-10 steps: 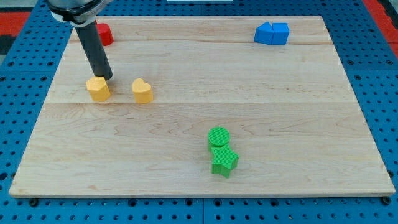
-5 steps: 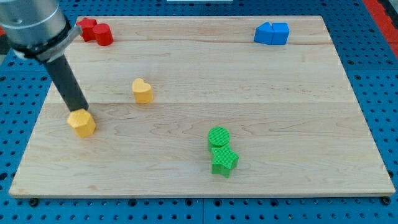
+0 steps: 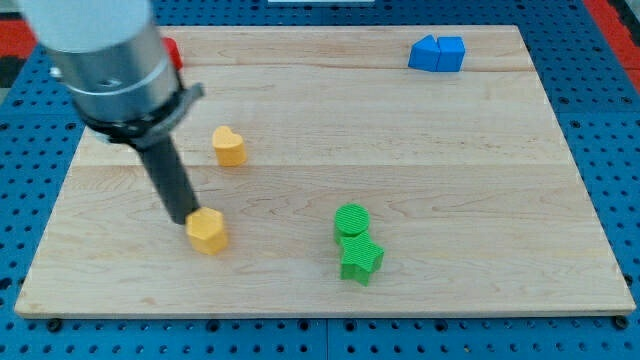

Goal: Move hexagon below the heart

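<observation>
**Yellow hexagon sits below the heart**

Wooden board (image 3: 400, 150) carries a yellow hexagon block (image 3: 208, 232), six-sided and flat-topped, lying toward the view's bottom, slightly left of the yellow heart (image 3: 229, 146). My tip (image 3: 188, 218), a bare rod holding nothing, touches the hexagon's upper-left edge.

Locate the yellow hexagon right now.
The yellow hexagon sits in the view's lower left part of the wooden board, below and slightly left of the yellow heart, with my tip against its upper-left edge.
</observation>
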Controlling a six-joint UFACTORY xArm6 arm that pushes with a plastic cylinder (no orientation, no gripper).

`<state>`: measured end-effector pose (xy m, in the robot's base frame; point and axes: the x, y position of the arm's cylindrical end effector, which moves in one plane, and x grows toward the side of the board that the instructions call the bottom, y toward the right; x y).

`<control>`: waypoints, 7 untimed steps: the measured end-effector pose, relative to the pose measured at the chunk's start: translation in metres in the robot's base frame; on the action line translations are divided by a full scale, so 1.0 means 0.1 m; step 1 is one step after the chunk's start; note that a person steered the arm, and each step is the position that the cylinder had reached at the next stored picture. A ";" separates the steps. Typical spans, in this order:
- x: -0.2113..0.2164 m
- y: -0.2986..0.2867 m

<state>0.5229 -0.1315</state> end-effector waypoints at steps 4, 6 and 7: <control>-0.74 -0.37; -1.31 0.14; -0.80 0.44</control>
